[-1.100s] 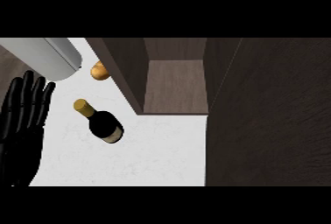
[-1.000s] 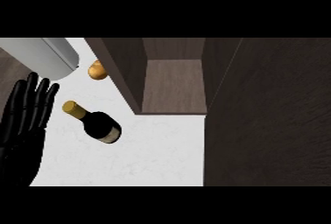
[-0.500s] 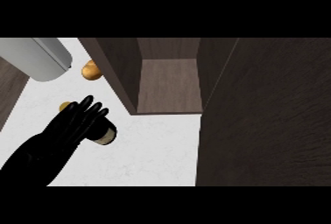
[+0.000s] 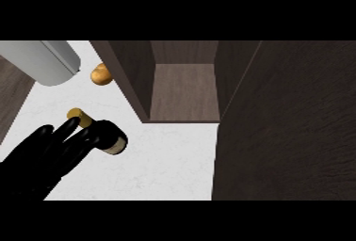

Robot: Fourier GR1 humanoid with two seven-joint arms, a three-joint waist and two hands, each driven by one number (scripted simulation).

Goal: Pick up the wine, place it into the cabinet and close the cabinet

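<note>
The wine bottle stands upright on the white counter, seen from above with its gold cap up-left and its pale base down-right. My left hand comes in from the lower left and lies over the bottle's neck and shoulder. Its fingers are stretched out, not curled round the glass, and hide the bottle's middle. The open cabinet stands just right of the bottle, with a bare wooden floor inside. Its dark door swings out along the right side. My right hand does not show.
A grey cylinder lies at the top left. A small orange-brown round object sits beside the cabinet's left wall. Dark wood floor shows past the counter's left edge.
My left hand has swung from the left edge, fingers up, rightward and down onto the bottle. The bottle has stayed where it stood, and the view has shifted a little.
</note>
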